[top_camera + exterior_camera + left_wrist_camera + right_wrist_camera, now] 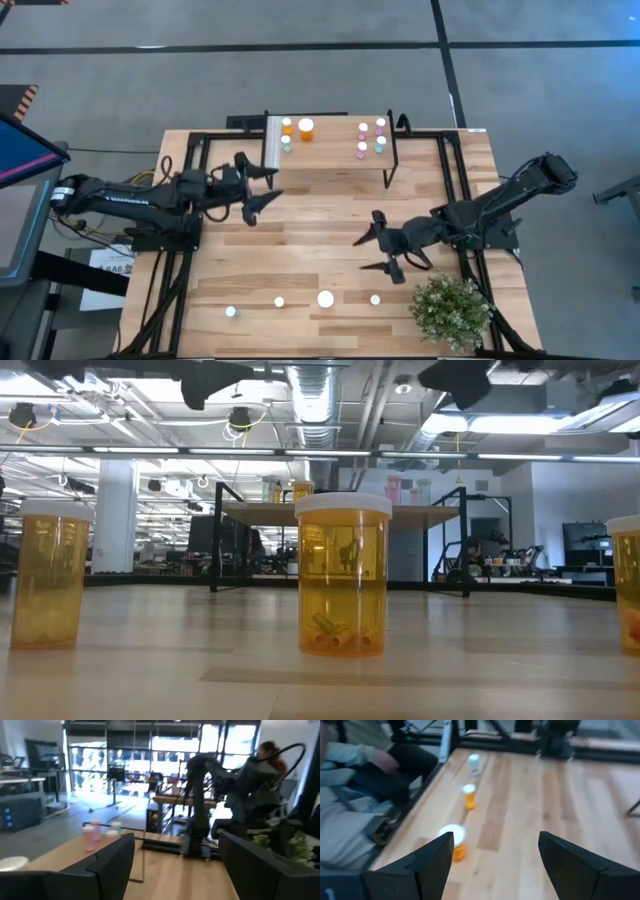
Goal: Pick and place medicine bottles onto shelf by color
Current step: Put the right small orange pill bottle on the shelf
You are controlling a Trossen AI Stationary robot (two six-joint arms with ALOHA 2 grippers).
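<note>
Orange and pink medicine bottles already stand on the shelf (pixel 330 150) at the far edge of my table (pixel 300 215): an orange group (pixel 300 129) toward its white end panel, a pink and teal group (pixel 371 138) at the other end. Four bottles (pixel 326 298) wait in a row along the near edge, beside the plant (pixel 452 310). My left gripper (pixel 262 192) hangs spread and empty just before the shelf; my right gripper (pixel 377 252) hovers mid-table, fingers apart, holding nothing.

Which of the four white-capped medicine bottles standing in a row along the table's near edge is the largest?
The orange bottle with the widest white cap, third from the left arm's side. Its cap is clearly broader than the other three; the low view shows it as a wide amber bottle.
</note>
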